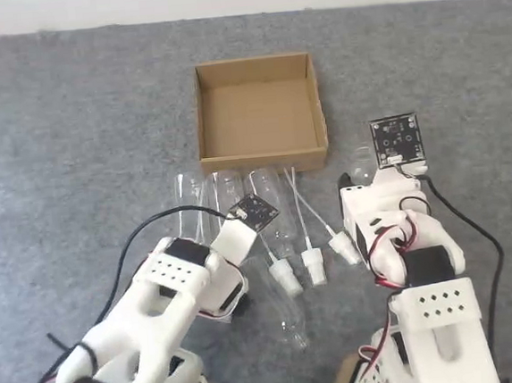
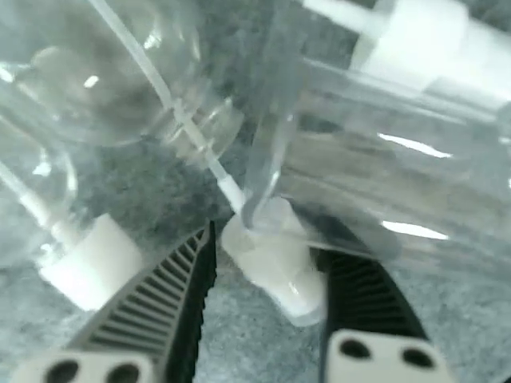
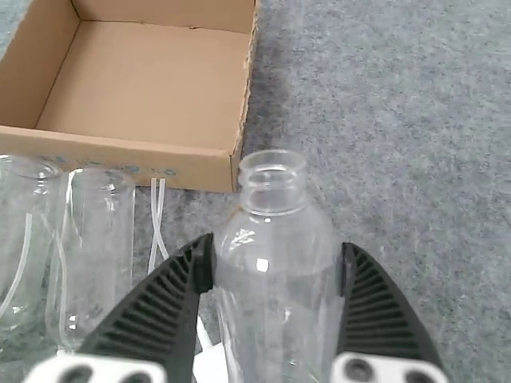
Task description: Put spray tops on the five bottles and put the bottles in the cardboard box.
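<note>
My left gripper (image 2: 267, 239) is closing on a white spray top (image 2: 271, 263) whose thin tube runs up beside the mouth of a clear bottle (image 2: 383, 175) lying on the carpet. My right gripper (image 3: 271, 255) is shut on another clear bottle (image 3: 271, 207), its open neck pointing toward the cardboard box (image 3: 152, 88). In the high view the cardboard box (image 1: 258, 111) sits at the centre back. Clear bottles (image 1: 230, 198) lie side by side just in front of it, and one more bottle (image 1: 290, 318) lies nearer the arms. White spray tops (image 1: 313, 263) rest between the two arms.
Grey carpet (image 1: 71, 127) covers the table, with open room left and right of the box. More spray tops (image 2: 88, 267) lie close by the left gripper. Black cables (image 1: 135, 242) trail from both arms.
</note>
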{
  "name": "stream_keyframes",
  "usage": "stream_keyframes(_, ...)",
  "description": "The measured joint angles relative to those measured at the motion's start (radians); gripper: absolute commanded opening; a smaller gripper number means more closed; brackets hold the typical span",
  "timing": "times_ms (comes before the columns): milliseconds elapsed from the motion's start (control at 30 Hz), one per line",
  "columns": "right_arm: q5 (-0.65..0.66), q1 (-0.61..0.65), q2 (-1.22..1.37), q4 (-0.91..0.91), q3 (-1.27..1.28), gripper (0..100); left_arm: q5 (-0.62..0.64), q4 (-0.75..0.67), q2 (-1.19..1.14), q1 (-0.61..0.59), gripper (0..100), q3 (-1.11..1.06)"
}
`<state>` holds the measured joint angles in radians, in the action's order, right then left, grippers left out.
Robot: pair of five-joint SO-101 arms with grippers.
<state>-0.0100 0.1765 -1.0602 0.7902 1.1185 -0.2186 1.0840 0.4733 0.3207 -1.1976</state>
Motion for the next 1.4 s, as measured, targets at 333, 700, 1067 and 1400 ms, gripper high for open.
stream_keyframes(333,0.0,-0.003,0.0,0.0,0.0,13.9,-0.069,0.04,0.002,-0.015,3,0.023)
stream_keyframes(700,0.0,-0.003,0.0,0.0,0.0,13.9,-0.344,0.232,0.146,-0.265,3,0.118)
stream_keyframes(1067,0.0,-0.003,0.0,0.0,0.0,13.9,-0.698,0.514,0.15,-0.506,3,0.318)
stream_keyframes(1400,0.0,-0.003,0.0,0.0,0.0,13.9,-0.999,0.586,0.15,-0.76,3,0.404)
